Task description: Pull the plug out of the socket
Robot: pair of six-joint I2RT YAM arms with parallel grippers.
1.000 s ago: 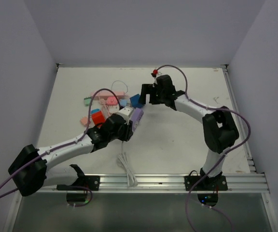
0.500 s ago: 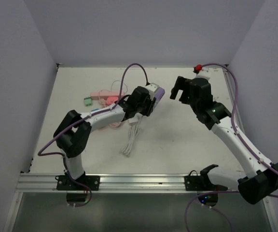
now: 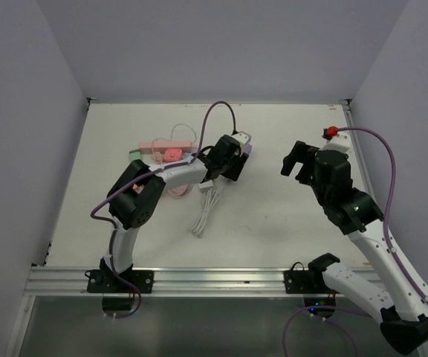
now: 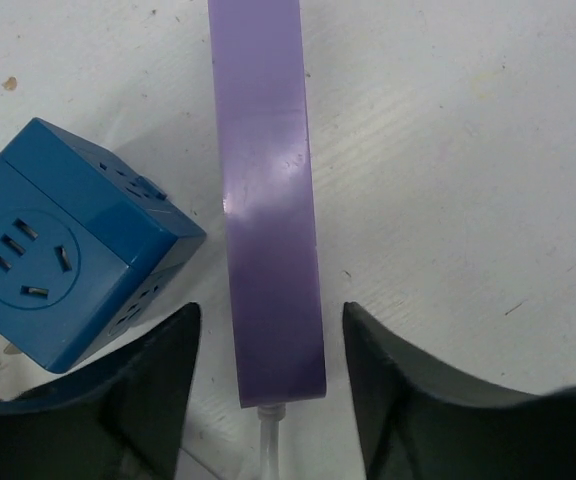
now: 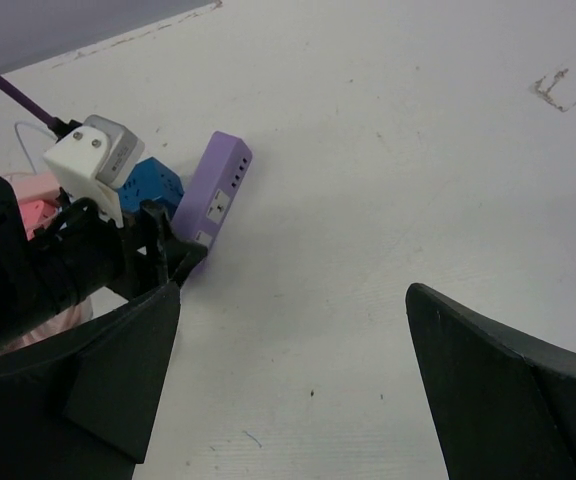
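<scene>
Two-armed setup: my left gripper [image 4: 268, 318], spread, is straddling the purple socket strip [image 4: 263, 200] lying just right of the blue cube [image 4: 58, 260] on the surface [image 3: 273, 216], not bracing it; right gripper [image 5: 293, 292] is hovering spread, well apart.

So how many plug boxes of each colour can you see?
Purple strip: 1
Blue cube: 1
Pale pink strip: 1
Bright pink block: 1
Green block: 1
White block: 1
Light blue block: 1
Total: at least 7 showing; the left arm may hide more.
</scene>
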